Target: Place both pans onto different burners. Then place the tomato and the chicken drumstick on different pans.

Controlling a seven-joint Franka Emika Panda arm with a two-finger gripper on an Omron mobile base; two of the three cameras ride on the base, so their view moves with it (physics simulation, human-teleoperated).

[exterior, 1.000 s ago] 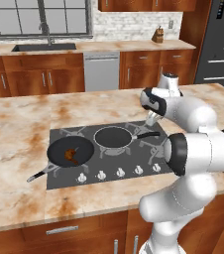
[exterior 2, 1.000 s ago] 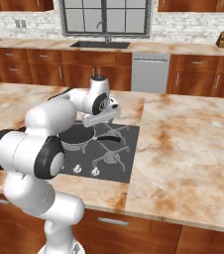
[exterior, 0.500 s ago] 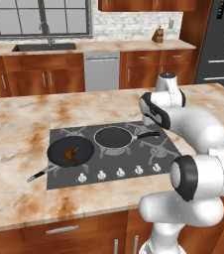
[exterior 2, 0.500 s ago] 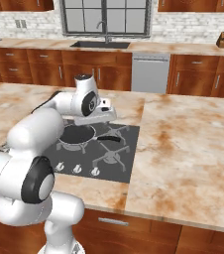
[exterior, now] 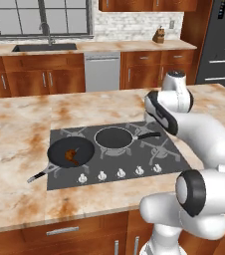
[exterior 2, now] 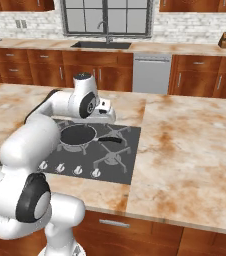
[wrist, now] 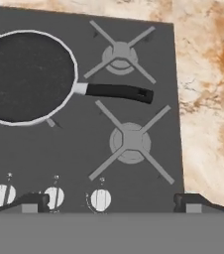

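Trouble from here mostly comes down to the small round red tomato, which we can't spot anywhere, so the arm has to go hunting for it. Both shallow round black frying pans already sit on the flat dark grey cooktop: the left pan holds the small brown chicken drumstick, and the empty middle pan sits on its own grate. Our gripper hovers above the cooktop's right side with its dark fingertips spread wide apart, holding nothing. That long thin black handle sticks out right under the hand, so we reckon a low swing could clip it and spin the pan off its burner, maybe onto the marbled stone bench.
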